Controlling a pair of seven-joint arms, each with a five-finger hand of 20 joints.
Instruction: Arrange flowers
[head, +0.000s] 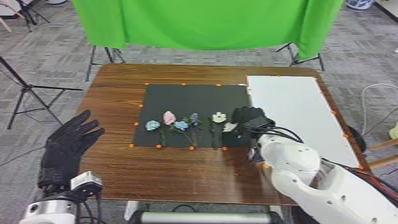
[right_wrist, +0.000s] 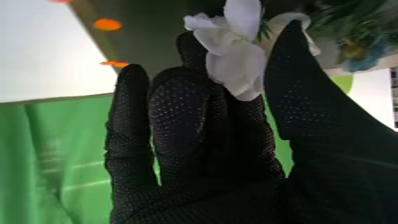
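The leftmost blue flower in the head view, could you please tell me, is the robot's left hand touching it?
Apart: the head view shows brown table and dark mat between the left hand and the leftmost blue flower.

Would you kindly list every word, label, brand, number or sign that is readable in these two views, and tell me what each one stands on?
None: no word, label, brand, number or sign can be read in either view.
The black mat and the white sheet show no legible lettering.
The orange dots are plain markers.
The pale dots on the right hand are a pattern, not letters.
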